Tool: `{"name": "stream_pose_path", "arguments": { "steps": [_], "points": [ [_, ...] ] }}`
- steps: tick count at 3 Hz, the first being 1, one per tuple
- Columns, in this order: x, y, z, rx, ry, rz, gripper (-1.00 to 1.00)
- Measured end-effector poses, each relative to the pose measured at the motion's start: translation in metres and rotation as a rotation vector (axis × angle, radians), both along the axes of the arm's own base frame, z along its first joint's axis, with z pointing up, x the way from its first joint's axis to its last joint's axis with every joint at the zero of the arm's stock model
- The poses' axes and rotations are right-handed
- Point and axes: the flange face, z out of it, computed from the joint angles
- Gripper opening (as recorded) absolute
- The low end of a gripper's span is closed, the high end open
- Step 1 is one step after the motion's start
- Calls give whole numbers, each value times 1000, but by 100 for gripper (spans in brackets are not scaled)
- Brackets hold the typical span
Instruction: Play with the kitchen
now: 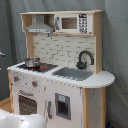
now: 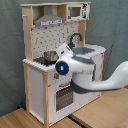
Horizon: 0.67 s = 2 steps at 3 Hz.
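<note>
Behind, grey curtain—the kitchen [image 1: 60, 75] on wood floor [image 2: 30, 119]—jaws' state I cannot tell.

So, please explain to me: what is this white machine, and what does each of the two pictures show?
Both pictures show one tall white and light-wood toy kitchen, taken by two cameras that stand apart from the machine. The smooth white shape with a blue light in the second exterior view is a robot arm in front of the kitchen; the first exterior view shows only a white part of it at the bottom. On the counter are a small metal pot on the stove, a grey sink and a black curved faucet. The pincer is not visible, so I cannot say whether anything is held.
</note>
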Motion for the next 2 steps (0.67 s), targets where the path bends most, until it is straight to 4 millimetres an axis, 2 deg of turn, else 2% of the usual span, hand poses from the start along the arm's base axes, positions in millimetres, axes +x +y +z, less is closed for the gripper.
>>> {"name": "stream_pose_path", "arguments": {
  "steps": [2],
  "points": [
    [-1,35,-50,-216,-51,136,100]
  ]
}}
